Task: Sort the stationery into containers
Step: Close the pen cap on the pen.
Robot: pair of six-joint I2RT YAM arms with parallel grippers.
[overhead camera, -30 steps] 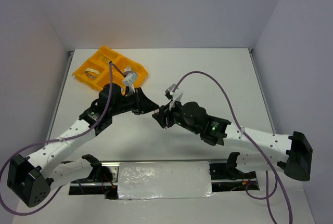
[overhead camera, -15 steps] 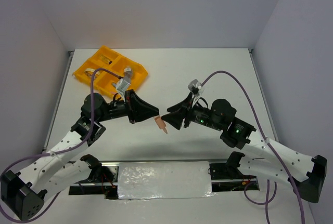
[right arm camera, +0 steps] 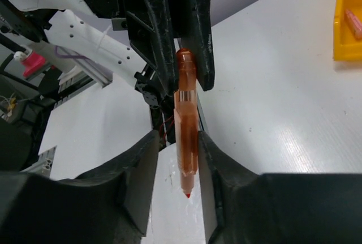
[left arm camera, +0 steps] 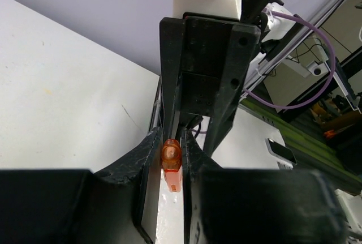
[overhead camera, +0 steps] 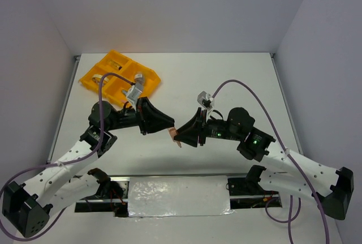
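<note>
Right of the glossy, four-compartment orange-yellow tray (overhead camera: 86, 78), the matte black left gripper (left arm camera: 171, 149) is clamping the rounded cap of a translucent orange piece (right arm camera: 186, 136) over the white table (overhead camera: 226, 80). The right gripper (overhead camera: 182, 133) is flanking its barrel, grip unclear.

Seen from above as a tip and much of the barrel, the rest hidden between black fingers (overhead camera: 161, 120): slim translucent orange plastic pen (overhead camera: 175, 137).
</note>
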